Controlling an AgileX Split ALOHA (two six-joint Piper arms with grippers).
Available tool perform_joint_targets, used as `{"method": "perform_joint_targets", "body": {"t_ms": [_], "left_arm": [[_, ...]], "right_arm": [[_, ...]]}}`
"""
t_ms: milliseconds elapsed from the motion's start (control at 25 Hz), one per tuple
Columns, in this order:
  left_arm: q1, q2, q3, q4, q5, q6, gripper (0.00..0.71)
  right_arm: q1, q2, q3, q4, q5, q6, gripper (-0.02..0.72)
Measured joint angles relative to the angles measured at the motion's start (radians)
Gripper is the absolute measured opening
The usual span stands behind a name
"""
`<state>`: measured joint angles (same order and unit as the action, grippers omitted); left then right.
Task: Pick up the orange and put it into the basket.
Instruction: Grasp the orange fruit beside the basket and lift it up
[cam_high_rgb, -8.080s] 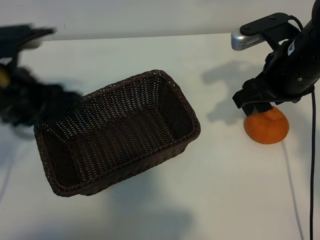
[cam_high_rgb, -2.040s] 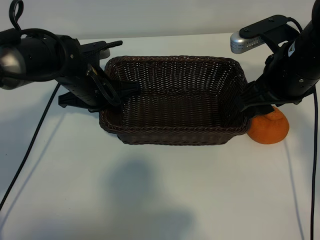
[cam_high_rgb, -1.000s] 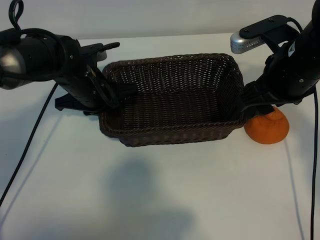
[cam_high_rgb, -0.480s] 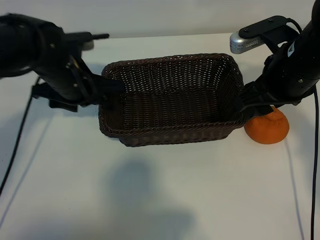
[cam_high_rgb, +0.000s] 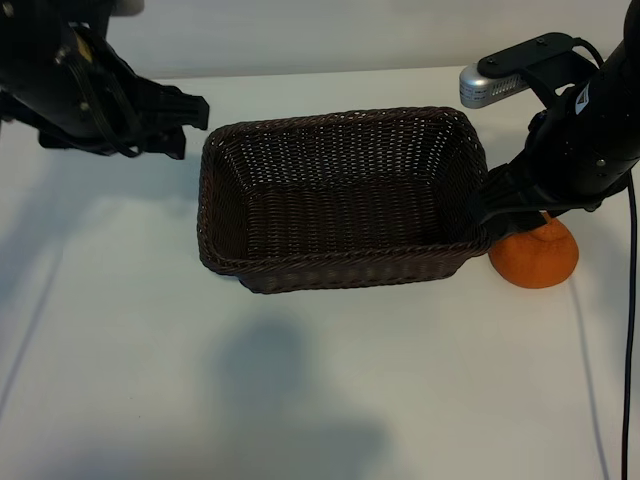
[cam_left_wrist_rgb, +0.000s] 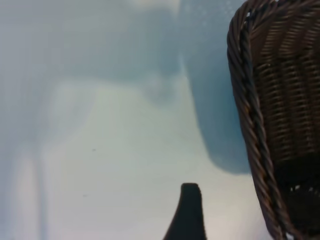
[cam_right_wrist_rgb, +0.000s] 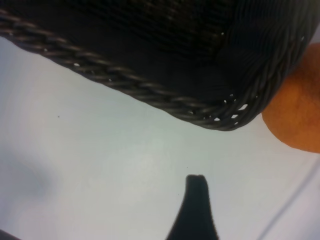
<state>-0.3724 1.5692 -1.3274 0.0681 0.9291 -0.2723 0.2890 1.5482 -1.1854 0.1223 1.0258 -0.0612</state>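
The dark-brown wicker basket (cam_high_rgb: 340, 118) rests on the white table, its long side facing the camera. The orange (cam_high_rgb: 535, 255) lies on the table just off the basket's right end, touching or nearly touching it. My right gripper (cam_high_rgb: 510, 215) hangs open low over the orange and the basket's right corner, holding nothing. The right wrist view shows one finger (cam_right_wrist_rgb: 196, 205), the basket's braided rim (cam_right_wrist_rgb: 125, 80) and the orange (cam_right_wrist_rgb: 297, 115) off to the side. My left gripper (cam_high_rgb: 190, 128) is open and raised, just clear of the basket's left end; its finger (cam_left_wrist_rgb: 190, 210) is beside the basket rim (cam_left_wrist_rgb: 250, 100).
A silver camera (cam_high_rgb: 495, 78) on a black bracket sits atop the right arm. A black cable (cam_high_rgb: 627, 330) runs down the table's right edge. Bare white table lies in front of the basket and to its left.
My left gripper has opened, let go of the basket's left end, and pulled away up and to the left. The basket, orange and right arm have stayed put.
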Motion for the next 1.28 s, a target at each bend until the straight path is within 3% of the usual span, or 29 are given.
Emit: {"method": "perform_joint_targets", "body": {"t_ms": [120, 240, 360, 440, 520, 880, 1120, 1280], "left_arm": [[0.086, -0.038, -0.011, -0.016, 0.034, 0.053, 0.63], [0.229, -0.092, -0.012, -0.052, 0.068, 0.13, 0.62], [0.411, -0.151, -0.014, -0.105, 0.105, 0.224, 0.615], [0.5, -0.192, -0.014, -0.156, 0.12, 0.265, 0.61], [0.556, -0.226, -0.014, -0.204, 0.127, 0.302, 0.605], [0.568, -0.5, -0.015, -0.245, 0.175, 0.353, 0.598], [0.492, -0.826, -0.019, -0.234, 0.189, 0.393, 0.596], [0.462, -0.99, -0.017, -0.146, 0.222, 0.383, 0.596]], "right_arm": [[0.0, 0.0, 0.0, 0.0, 0.002, 0.0, 0.57], [0.0, 0.0, 0.0, 0.001, 0.006, 0.0, 0.57], [0.0, 0.0, 0.0, 0.002, 0.007, 0.0, 0.57], [0.0, 0.0, 0.0, 0.002, 0.007, 0.0, 0.57], [0.0, 0.0, 0.0, 0.002, 0.007, 0.0, 0.57], [0.0, 0.0, 0.0, 0.002, 0.012, -0.004, 0.57], [0.0, 0.0, 0.0, -0.001, 0.012, -0.007, 0.57], [0.0, 0.0, 0.0, -0.001, 0.012, -0.007, 0.57]]}}
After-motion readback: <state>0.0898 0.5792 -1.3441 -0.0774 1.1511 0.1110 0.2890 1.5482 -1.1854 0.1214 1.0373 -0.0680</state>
